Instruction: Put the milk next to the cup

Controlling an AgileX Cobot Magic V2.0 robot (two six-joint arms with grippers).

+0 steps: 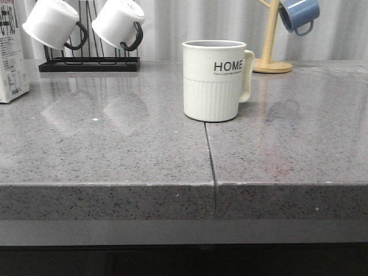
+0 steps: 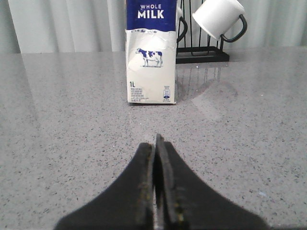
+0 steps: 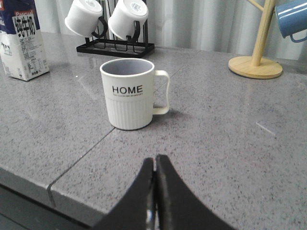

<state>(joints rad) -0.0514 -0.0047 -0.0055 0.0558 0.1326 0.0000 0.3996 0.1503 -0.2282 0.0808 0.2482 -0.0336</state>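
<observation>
The milk (image 1: 10,57) is a tall white carton with a blue top band, upright at the far left of the grey counter. It also shows in the left wrist view (image 2: 150,52) and the right wrist view (image 3: 21,40). The cup (image 1: 214,79), cream-white with ribbed lower half and "HOME", stands mid-counter, handle to the right, and shows in the right wrist view (image 3: 129,93). My left gripper (image 2: 156,143) is shut and empty, short of the milk. My right gripper (image 3: 155,160) is shut and empty, short of the cup. Neither gripper shows in the front view.
A black rack (image 1: 89,63) with two white black-handled mugs (image 1: 118,23) stands at the back left. A wooden mug tree (image 1: 269,54) with a blue mug (image 1: 299,14) stands at the back right. A seam (image 1: 210,161) runs from the cup to the counter's front edge.
</observation>
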